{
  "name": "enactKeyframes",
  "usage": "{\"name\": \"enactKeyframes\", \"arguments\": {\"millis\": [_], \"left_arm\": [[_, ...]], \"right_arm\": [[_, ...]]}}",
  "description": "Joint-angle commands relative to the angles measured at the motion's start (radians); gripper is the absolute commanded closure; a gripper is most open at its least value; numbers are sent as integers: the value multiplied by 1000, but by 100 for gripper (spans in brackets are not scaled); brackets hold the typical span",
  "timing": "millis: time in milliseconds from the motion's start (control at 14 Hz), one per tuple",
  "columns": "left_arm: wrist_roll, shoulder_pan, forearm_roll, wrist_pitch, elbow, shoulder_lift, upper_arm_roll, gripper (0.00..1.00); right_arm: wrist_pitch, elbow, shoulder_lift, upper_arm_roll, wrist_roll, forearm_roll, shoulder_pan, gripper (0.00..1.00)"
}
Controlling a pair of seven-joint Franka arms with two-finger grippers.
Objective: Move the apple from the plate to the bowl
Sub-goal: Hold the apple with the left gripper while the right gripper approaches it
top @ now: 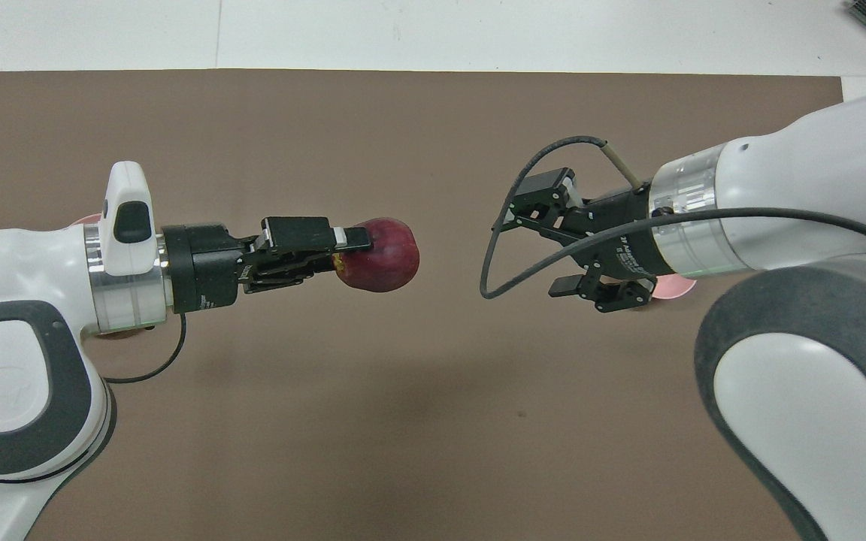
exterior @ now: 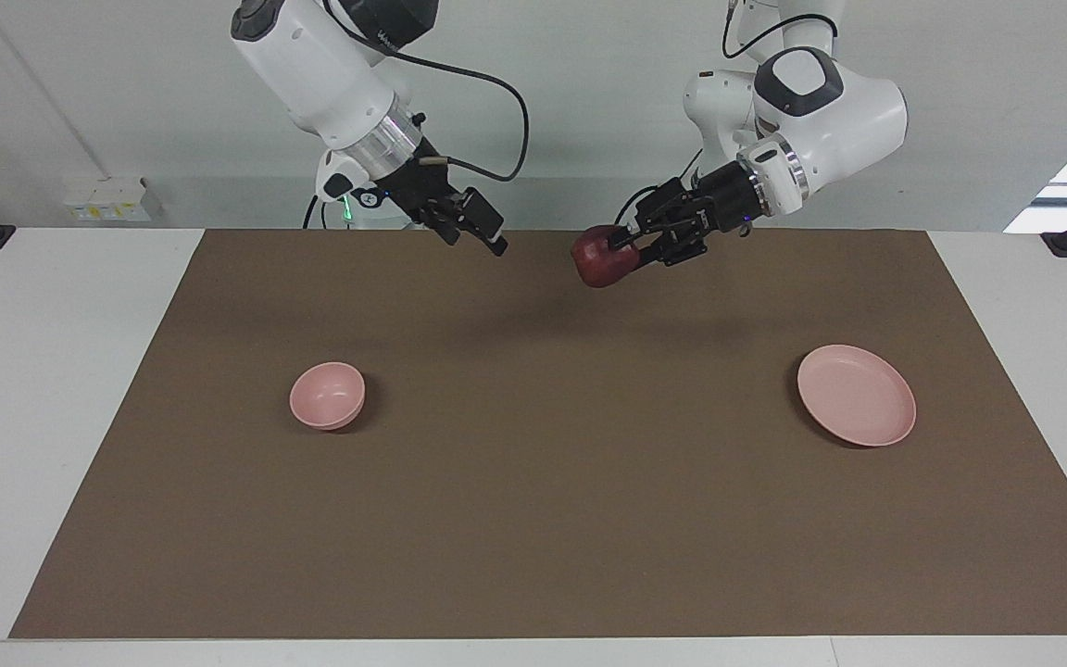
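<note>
High over the middle of the mat, my left gripper (exterior: 623,248) (top: 352,250) is shut on the dark red apple (exterior: 598,259) (top: 382,265). It holds the apple out sideways toward the right arm's end. My right gripper (exterior: 476,236) (top: 547,237) is moving open through the air toward the apple, a short gap away, with nothing between its fingers. The small pink bowl (exterior: 328,396) sits empty on the mat toward the right arm's end; in the overhead view only a sliver of the bowl (top: 678,284) shows under the right gripper. The flat pink plate (exterior: 856,395) lies empty toward the left arm's end.
A brown mat (exterior: 533,519) covers most of the white table (exterior: 52,371). Apart from the bowl and plate, nothing else lies on it. In the overhead view the left arm hides nearly all of the plate (top: 86,220).
</note>
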Motion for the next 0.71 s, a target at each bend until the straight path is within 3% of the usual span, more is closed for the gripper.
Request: {"name": "enactKeyframes", "arguments": {"millis": [0, 356, 641], "left_arm": [[-27, -5, -11, 19, -8, -18, -7, 100], [-33, -5, -9, 50, -8, -18, -25, 100], [-33, -5, -9, 57, -8, -17, -25, 100]], "right_arm": [[77, 1, 21, -4, 188, 91, 47, 0], [108, 10, 73, -4, 351, 275, 51, 0], [108, 42, 122, -3, 366, 325, 68, 0]]}}
